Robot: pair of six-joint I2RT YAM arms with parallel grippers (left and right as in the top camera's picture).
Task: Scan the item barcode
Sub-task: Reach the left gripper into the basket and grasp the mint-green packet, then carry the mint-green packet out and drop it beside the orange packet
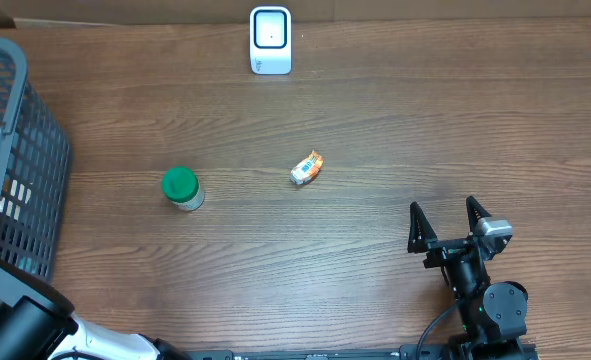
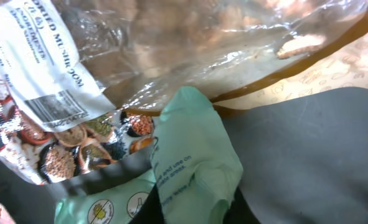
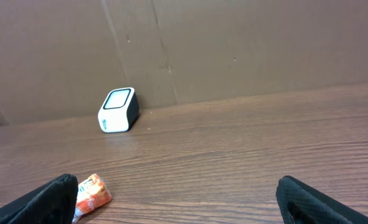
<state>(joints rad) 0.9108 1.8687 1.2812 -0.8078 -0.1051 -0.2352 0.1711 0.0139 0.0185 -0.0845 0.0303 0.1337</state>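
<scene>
1. The left gripper's fingertips are seen at the bottom of the left wrist view. Its jaws are closed, and the pale green pouch is most likely gripped.
2. Close under the left wrist camera, a pale green pouch [image 2: 196, 155] is seen lying against a clear bag [image 2: 171, 43] with a white barcode label [image 2: 43, 68].
3. The left arm [image 1: 20, 325] is seen at the table's near left corner, beside the dark basket [image 1: 35, 170].
4. The right gripper [image 1: 442, 205] is held wide open and empty, well above the table [image 1: 375, 120].
5. An orange and white packet [image 1: 306, 168] is seen mid-table, with a green-lidded jar [image 1: 182, 188] to its left.
6. The white scanner [image 1: 270, 40] is stood at the far edge.
</scene>
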